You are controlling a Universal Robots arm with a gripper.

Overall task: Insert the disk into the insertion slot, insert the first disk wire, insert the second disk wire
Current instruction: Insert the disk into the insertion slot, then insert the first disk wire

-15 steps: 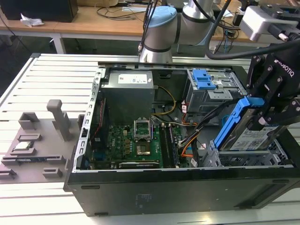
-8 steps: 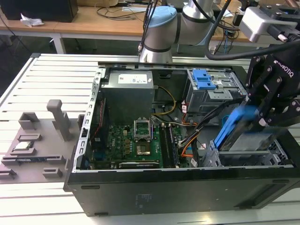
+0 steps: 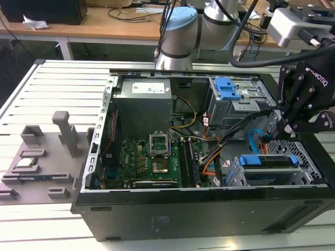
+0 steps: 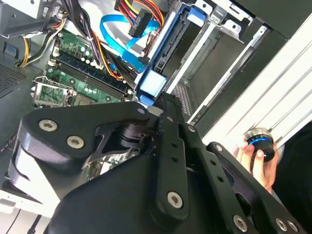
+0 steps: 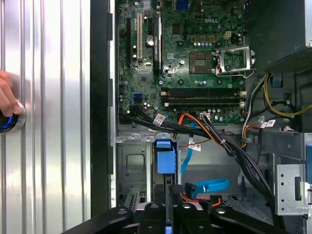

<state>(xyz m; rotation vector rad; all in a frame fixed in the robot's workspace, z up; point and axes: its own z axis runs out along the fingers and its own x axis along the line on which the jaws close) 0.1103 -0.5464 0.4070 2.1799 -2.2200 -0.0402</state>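
W/ disk [image 3: 267,161] in its slot [image 3: 306,154] & hand [image 5: 168,190] pinched narrow near the blue cable [image 5: 209,185], you go in square & slow, no forcing.

place: robotics lab | signs: robot arm [image 3: 177,36] at 12 o'clock | slotted aluminium worktable [image 3: 31,94] | opened computer case [image 3: 209,214] | cable-strewn wooden benches [image 3: 104,29]

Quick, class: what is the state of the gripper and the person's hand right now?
Gripper: close to the disk; open or closed cannot be told.
Hand: resting on a round blue-lit button.
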